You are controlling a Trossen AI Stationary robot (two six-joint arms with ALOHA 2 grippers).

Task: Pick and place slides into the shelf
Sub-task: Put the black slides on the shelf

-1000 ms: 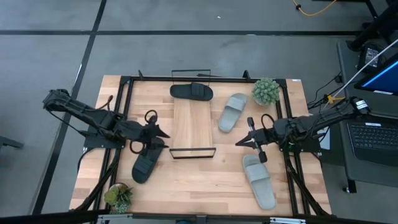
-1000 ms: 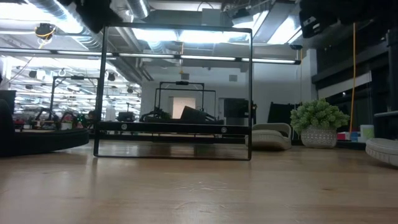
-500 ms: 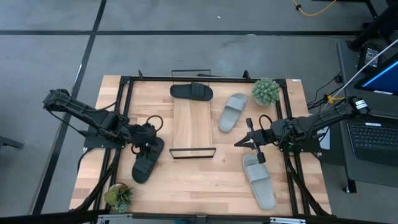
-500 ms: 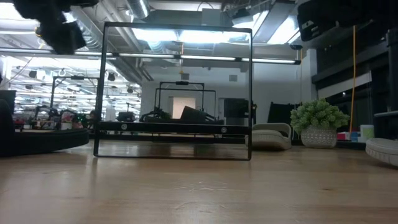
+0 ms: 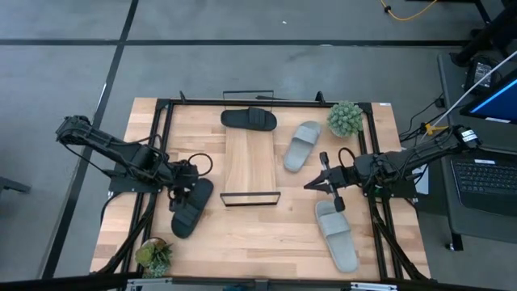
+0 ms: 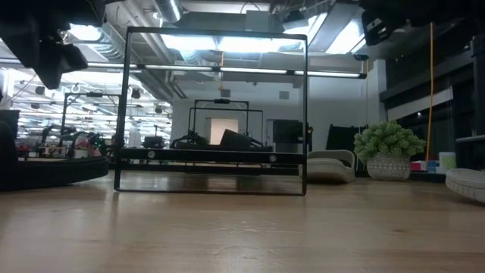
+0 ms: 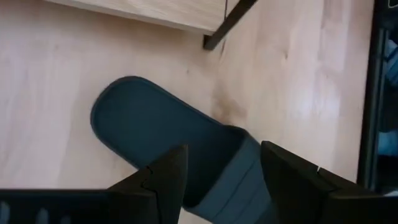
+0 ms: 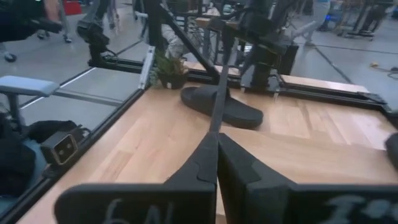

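Currently over the near-left black slide (image 5: 189, 208), with left gripper (image 5: 182, 187) fingers partly open; in the left wrist view, fingers (image 7: 163, 179) set apart on either side of that slide's strap (image 7: 239, 180), above it, contact not discernible. Lies diagonally on the tabletop (image 5: 266, 234), just left of the shelf's near wire end.

Right gripper (image 5: 312, 184) held to the right of the shelf (image 5: 251, 162), above bare tabletop; fingers (image 8: 205, 163) pressed together, holding nothing. Points toward the shelf's near end.

Shelf placed mid-tabletop, running lengthwise from far to near, board bare except at the far end, black wire frame (image 6: 214, 112) upright at each end.

Second black slide (image 5: 249, 119) placed crosswise at the shelf's far end, on the board. First grey slide (image 5: 301, 145) angled on the tabletop just right of the shelf, near the potted plant (image 5: 345, 119). Second grey slide (image 5: 335, 235) on the tabletop at near right, just below the right gripper. Small plant (image 5: 153, 255) at the near-left corner. Laptop (image 5: 485, 174) on a side stand, well apart to the right.
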